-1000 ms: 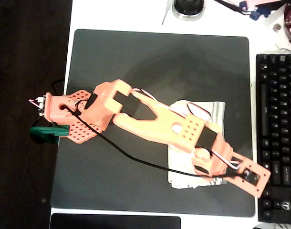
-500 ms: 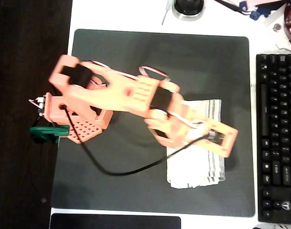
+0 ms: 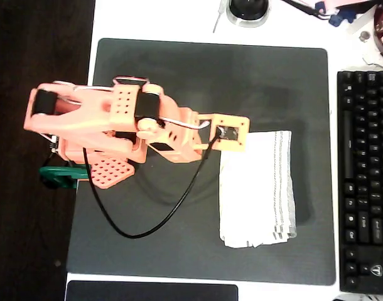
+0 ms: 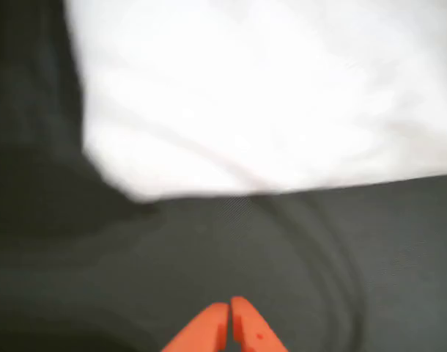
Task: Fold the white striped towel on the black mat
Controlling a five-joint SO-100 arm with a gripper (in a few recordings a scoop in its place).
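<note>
Gripper (image 4: 229, 317): orange fingertips pressed together, empty, above bare black mat (image 4: 209, 249). White striped towel (image 3: 257, 188): folded, flat on the mat's right half in the overhead view, grey stripes along its right edge. Arm's black cable (image 3: 155, 223): looped over the mat, left of the towel. Keyboard (image 3: 364, 182): right of the mat. Black pad strip (image 3: 151, 291): below it.

The white striped towel (image 3: 257, 188) is soft, wrinkled cloth; the black mat (image 3: 210, 81) looks matt and smooth.
</note>
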